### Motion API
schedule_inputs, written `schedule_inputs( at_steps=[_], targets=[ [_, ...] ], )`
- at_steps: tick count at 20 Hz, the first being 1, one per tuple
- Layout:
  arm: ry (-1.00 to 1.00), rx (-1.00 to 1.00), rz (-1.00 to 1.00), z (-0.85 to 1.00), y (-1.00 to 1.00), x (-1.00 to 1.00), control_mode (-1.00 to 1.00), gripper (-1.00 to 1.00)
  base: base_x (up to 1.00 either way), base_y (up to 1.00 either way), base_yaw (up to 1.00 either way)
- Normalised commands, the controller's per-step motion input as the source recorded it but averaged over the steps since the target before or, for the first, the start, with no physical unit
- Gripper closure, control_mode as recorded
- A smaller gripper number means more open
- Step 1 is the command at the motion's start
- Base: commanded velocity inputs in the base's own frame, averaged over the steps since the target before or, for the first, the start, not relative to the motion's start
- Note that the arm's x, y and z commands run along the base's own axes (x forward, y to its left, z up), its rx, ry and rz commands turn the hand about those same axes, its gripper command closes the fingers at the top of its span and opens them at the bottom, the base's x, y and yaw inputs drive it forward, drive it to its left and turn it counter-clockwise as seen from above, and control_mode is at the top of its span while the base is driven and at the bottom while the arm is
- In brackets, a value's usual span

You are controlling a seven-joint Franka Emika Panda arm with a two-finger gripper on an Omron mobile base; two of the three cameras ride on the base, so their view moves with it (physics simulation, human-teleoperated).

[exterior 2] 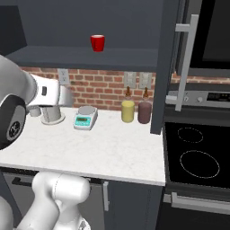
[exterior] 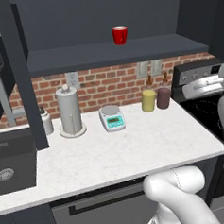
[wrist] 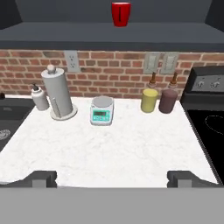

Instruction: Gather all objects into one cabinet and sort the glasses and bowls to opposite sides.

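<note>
The jaws stand wide apart and hold nothing, their tips low at either side of the hand view, aimed over the tabletop (wrist: 131,153) toward the brick wall. The red cup (wrist: 120,14) stands upright on the cabinet (exterior: 114,54) shelf, above and well ahead of the jaws, apparently its gathering place. Ahead at mid height: scale (wrist: 102,111), towel holder (wrist: 58,97), yellow canister (wrist: 149,100), maroon canister (wrist: 168,101). The stove (exterior 2: 195,152) lies to the jaws' right.
</note>
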Motion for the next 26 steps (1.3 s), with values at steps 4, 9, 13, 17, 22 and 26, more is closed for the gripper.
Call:
schedule_inputs(
  at_steps=[4, 9, 13, 17, 22, 26],
  targets=[
    [-0.36, 0.00, 0.11, 0.33, 0.03, 0.16, -1.00, -1.00, 0.00, 0.00, 0.00],
    [-0.33, 0.00, 0.01, 0.34, 0.08, 0.26, -1.00, -1.00, 0.00, 0.00, 0.00],
    [-0.26, 0.00, 0.00, 0.27, 0.16, 0.39, -1.00, -1.00, 0.00, 0.00, 0.00],
    [-0.21, 0.00, -0.01, 0.18, 0.27, 0.41, -1.00, -1.00, 0.00, 0.00, 0.00],
    [-0.13, 0.00, 0.00, 0.10, 0.22, 0.22, -1.00, -1.00, 0.00, 0.00, 0.00],
    [-0.05, 0.00, 0.00, 0.00, 0.00, 0.14, -1.00, -1.00, 0.00, 0.00, 0.00]
  ],
)
